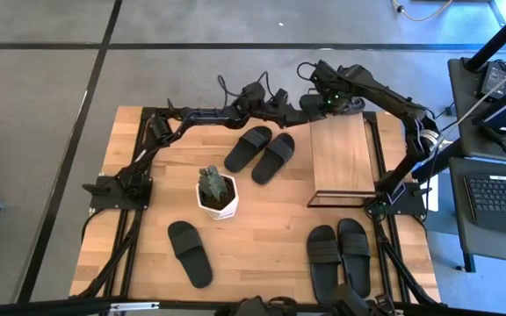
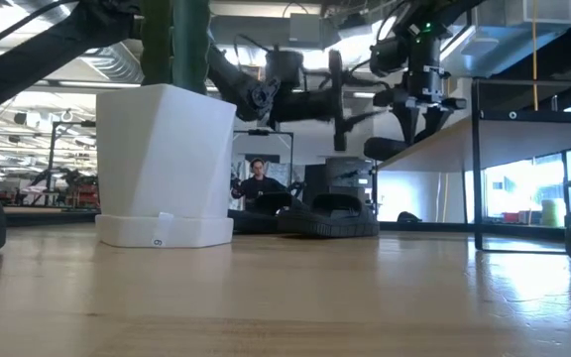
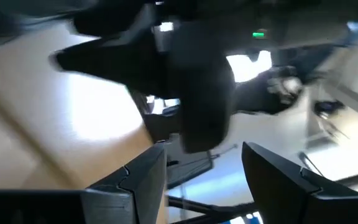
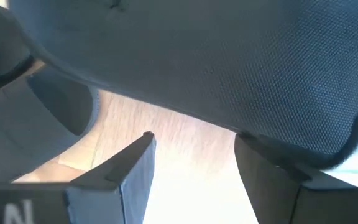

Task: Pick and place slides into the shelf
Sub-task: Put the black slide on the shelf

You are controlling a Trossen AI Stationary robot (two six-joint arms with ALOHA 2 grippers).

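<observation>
Jaws on both arms stand parted, as far as I can see. The right gripper [image 1: 345, 104] is at the far end of the shelf [image 1: 342, 154], and its wrist view shows its dark fingers [image 4: 126, 171] apart with the woven strap of a slide [image 4: 229, 68] looming right in front of them, over pale wood. Whether they actually pinch it I cannot tell. The left gripper [image 1: 301, 104] reaches in from the other side, just beside the right one, its fingers [image 3: 138, 183] open with a dark shape ahead.

Five more slides lie on the table [image 1: 262, 228]: a pair [image 1: 260, 154] just left of the shelf, long axes slanting toward it; a single one [image 1: 189, 253] near the front left, past the white cactus pot [image 1: 217, 195]; another pair [image 1: 338, 254] in front of the shelf.

My guess is the sandal at the far end is being set on the board; it sits at the right arm's fingertips, so that arm is nearest.
</observation>
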